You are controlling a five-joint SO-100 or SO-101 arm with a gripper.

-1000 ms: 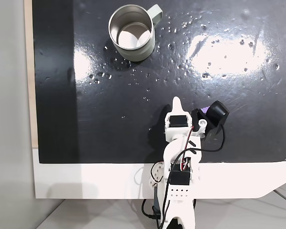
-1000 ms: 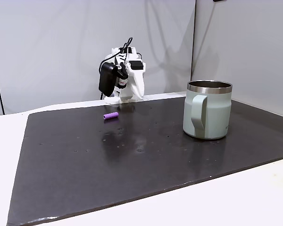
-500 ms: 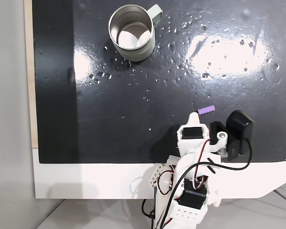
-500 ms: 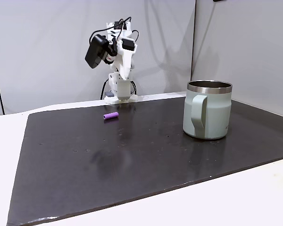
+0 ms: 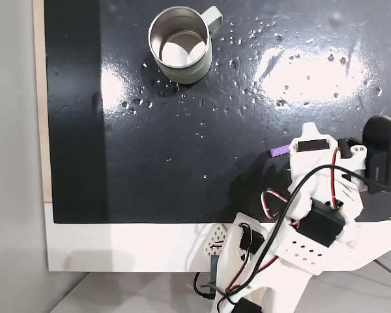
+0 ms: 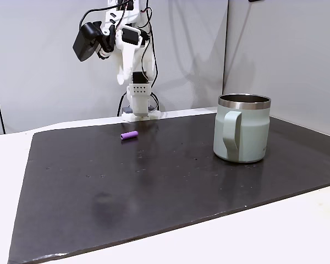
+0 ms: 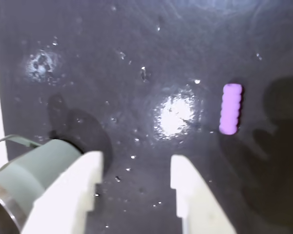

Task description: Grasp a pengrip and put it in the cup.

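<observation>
The purple pengrip lies on the black mat, its right end tucked under my raised arm in a fixed view. From the side, the pengrip rests near the arm's base, and the gripper hangs high above the mat, well clear of it. In the wrist view the gripper is open with nothing between its white fingers; the pengrip sits up and to the right of them. The grey-green cup stands upright and far off, showing as the cup at lower left.
The black mat lies on a white table and carries scattered water droplets. A black camera and loose cables ride on the arm. A pale wall stands behind the arm's base.
The arm has risen high off the mat and swung right in the top-down fixed view, uncovering the pengrip. Pengrip and cup have not moved.
</observation>
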